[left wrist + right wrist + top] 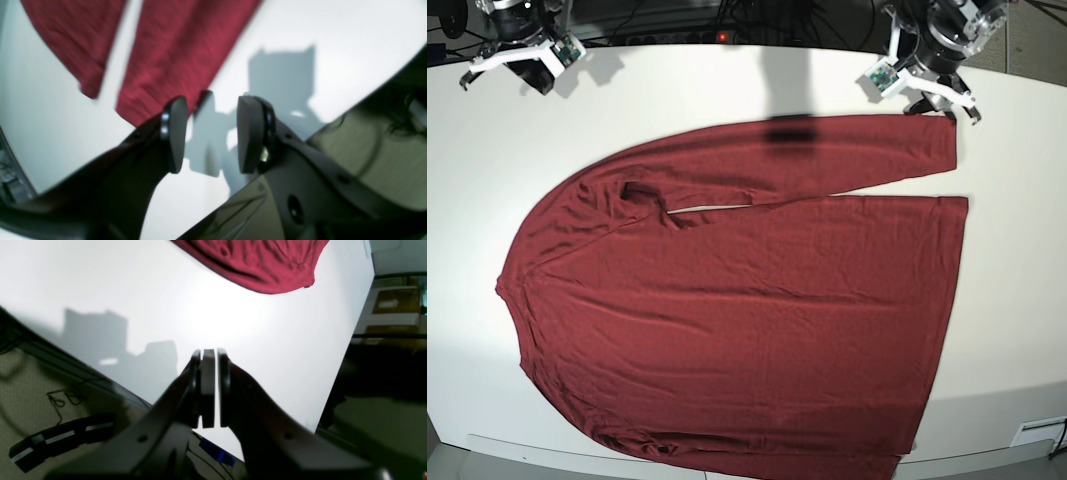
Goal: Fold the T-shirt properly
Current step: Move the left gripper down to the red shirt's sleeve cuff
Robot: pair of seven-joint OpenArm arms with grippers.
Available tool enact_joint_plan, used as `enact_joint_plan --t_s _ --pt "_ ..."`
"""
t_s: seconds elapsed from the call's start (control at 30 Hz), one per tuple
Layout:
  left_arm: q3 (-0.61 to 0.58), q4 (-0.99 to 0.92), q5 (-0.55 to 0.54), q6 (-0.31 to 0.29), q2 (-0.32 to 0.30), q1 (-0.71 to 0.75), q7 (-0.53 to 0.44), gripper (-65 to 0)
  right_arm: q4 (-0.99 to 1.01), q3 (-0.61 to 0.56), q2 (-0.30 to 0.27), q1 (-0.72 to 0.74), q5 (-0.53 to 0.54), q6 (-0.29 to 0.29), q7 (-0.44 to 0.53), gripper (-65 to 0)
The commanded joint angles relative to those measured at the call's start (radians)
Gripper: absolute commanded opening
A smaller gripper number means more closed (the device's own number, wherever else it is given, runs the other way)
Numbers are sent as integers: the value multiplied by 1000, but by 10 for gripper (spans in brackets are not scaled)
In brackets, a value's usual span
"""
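Left claw (209, 133) spread, empty, beside T-shirt (747, 300) sleeve cuff; right claw (209, 386) pressed together over bare table (677, 90).

bright white table (727, 80), cables (677, 20) behind it.

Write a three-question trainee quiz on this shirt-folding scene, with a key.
1. True or false: the left gripper grips the T-shirt.
2. The right gripper has its jaws: A) wide apart B) shut with nothing between them C) shut on cloth.
3. Fill in: one sleeve lies folded across the shirt's ____ edge in the base view.

Key: 1 false, its jaws stand open above the white table; 2 B; 3 top.
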State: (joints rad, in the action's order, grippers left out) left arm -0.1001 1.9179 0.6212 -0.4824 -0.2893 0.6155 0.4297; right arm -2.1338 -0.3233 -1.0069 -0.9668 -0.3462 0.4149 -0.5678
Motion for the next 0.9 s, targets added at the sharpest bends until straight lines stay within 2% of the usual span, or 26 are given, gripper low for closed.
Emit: enact_joint_plan --t_s 0.0,0.4,0.5,0.63,0.73,0.87 --pt "1 -12 6 7 -22 -9 -12 -407 -17 3 -10 -6 -14 20 6 -626" --pt "0 -214 6 -3 -146 -103 -42 -407 -17 3 -10 -6 -14 20 -19 -626" --pt "0 -219 6 -61 -172 -103 -60 -407 -17 3 -10 -6 -14 20 -19 -626" --pt "0 -219 -1 -206 -179 -104 -66 -409 -17 3 -10 -6 -18 20 -18 -626" --pt "0 -219 8 -216 -179 -103 -127 -409 -17 3 -9 -6 -18 20 -21 -626" --pt "0 -219 40 -216 -180 -107 -138 -409 -17 3 -10 -6 -18 20 -33 -626"
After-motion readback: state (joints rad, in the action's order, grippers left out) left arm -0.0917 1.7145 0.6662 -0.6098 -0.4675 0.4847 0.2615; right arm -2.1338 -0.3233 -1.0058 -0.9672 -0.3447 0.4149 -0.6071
